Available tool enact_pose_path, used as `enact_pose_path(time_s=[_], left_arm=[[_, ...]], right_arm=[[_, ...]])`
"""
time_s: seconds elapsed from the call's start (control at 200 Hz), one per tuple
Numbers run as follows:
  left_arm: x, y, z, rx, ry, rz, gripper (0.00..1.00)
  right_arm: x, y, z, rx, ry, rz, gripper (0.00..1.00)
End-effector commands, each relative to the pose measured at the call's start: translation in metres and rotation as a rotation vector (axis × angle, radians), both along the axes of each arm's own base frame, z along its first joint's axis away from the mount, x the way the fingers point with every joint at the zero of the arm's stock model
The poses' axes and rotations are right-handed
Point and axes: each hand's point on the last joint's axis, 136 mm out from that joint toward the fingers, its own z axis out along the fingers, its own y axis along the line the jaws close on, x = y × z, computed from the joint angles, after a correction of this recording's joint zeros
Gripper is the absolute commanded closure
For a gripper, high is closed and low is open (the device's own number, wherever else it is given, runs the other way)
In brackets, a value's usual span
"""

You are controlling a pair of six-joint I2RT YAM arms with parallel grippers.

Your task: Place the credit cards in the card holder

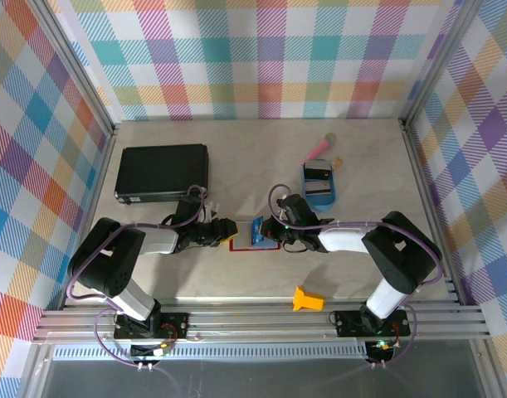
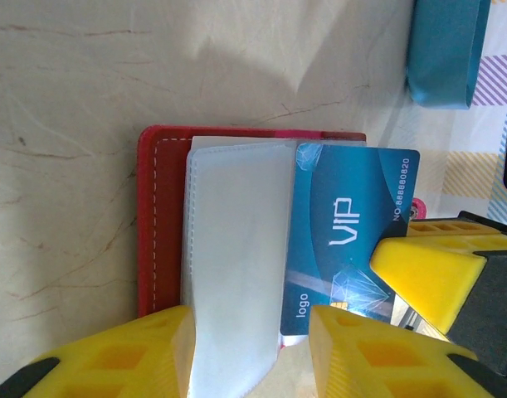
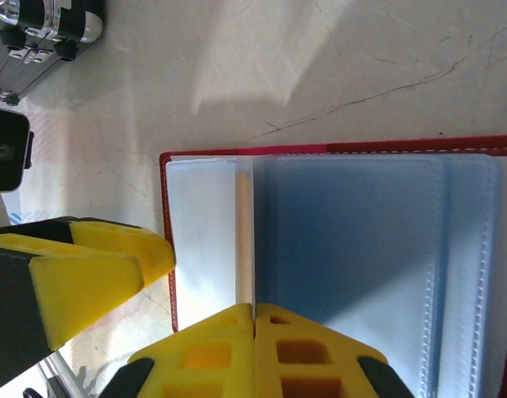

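Observation:
The dark-red card holder (image 1: 241, 245) lies open on the table between my two grippers, its pale plastic leaf (image 2: 236, 249) and grey-blue pockets (image 3: 361, 240) facing up. A blue VIP credit card (image 2: 353, 215) stands over the holder's right half, one end at the leaf's edge. My right gripper (image 1: 274, 234) is shut on that card, which appears edge-on above its closed fingertips (image 3: 254, 311). My left gripper (image 2: 249, 332) is open at the holder's left edge, with the plastic leaf lying between its yellow fingers. More cards (image 1: 320, 196) sit in the blue oval tray (image 1: 319, 184).
A large black flat case (image 1: 162, 172) lies at the back left. A pink object (image 1: 318, 148) rests behind the tray. A small orange piece (image 1: 307, 298) sits near the front rail. Patterned walls enclose the table on three sides.

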Motion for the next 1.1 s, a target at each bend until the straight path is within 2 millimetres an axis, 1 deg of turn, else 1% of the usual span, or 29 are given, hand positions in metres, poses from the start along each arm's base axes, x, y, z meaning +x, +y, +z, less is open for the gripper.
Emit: enact_pose_path(time_s=[0.0,0.42,0.88,1.095], left_arm=[[-0.003,0.000,-0.007,0.012,-0.005,-0.006,0.59],[-0.005,0.002,-0.011,0.021,0.001,-0.004,0.60],[-0.006,0.003,-0.013,0.024,0.002,0.004,0.60],[-0.007,0.004,-0.013,0.025,0.002,0.004,0.61]], right_arm=[[-0.004,0.005,-0.002,0.030,0.021,0.003,1.00],[-0.010,0.008,-0.017,0.032,0.059,0.009,1.00],[-0.020,0.015,-0.022,0.029,0.073,0.038,1.00],[-0.018,0.020,-0.022,0.034,0.070,0.038,1.00]])
